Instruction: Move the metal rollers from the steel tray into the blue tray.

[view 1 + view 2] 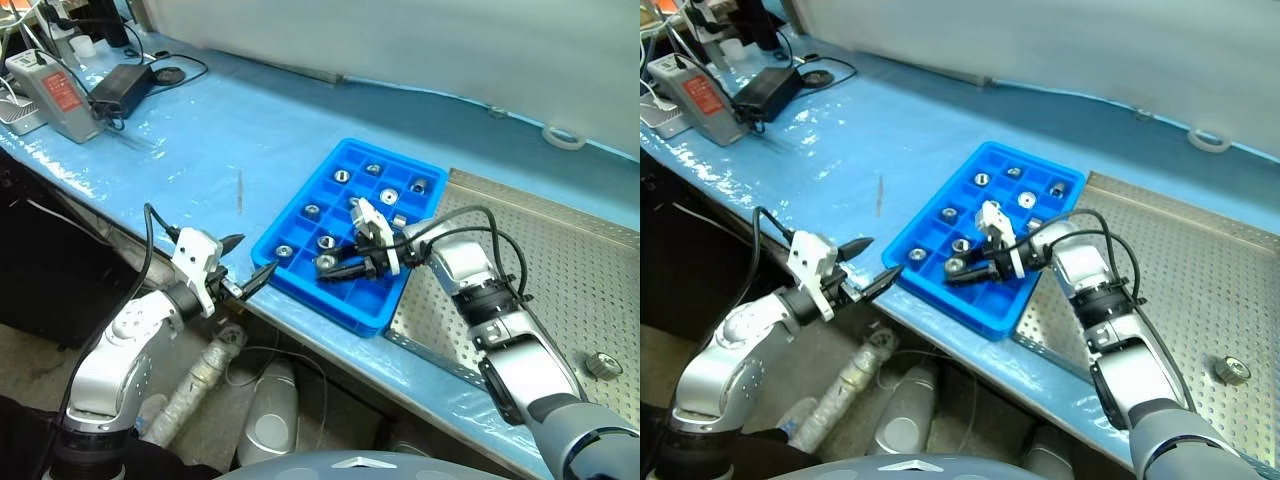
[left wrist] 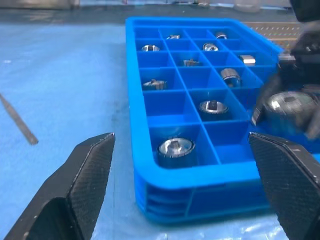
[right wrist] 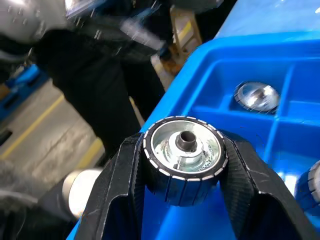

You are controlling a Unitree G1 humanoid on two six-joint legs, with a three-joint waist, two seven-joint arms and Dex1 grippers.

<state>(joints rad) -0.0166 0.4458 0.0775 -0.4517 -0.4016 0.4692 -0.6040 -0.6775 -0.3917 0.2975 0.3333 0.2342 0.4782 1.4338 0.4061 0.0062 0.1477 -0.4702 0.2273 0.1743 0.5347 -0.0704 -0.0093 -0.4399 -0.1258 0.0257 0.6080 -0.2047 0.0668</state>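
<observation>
One roller (image 3: 185, 160) — clamped in right gripper (image 1: 335, 266) over blue tray (image 1: 300, 180).

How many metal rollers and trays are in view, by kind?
Metal rollers: 12 (10 in the blue tray, 1 in the right end effector, 1 on the steel tray)
Trays: 2
Total: 14

Blue tray (image 1: 300, 195) near the bench's (image 1: 200, 150) front edge, rollers (image 1: 340, 177) in its compartments, steel tray (image 1: 560, 250) touching its right side, one roller (image 1: 603, 365) on it, power brick (image 1: 122, 88) at far left
</observation>
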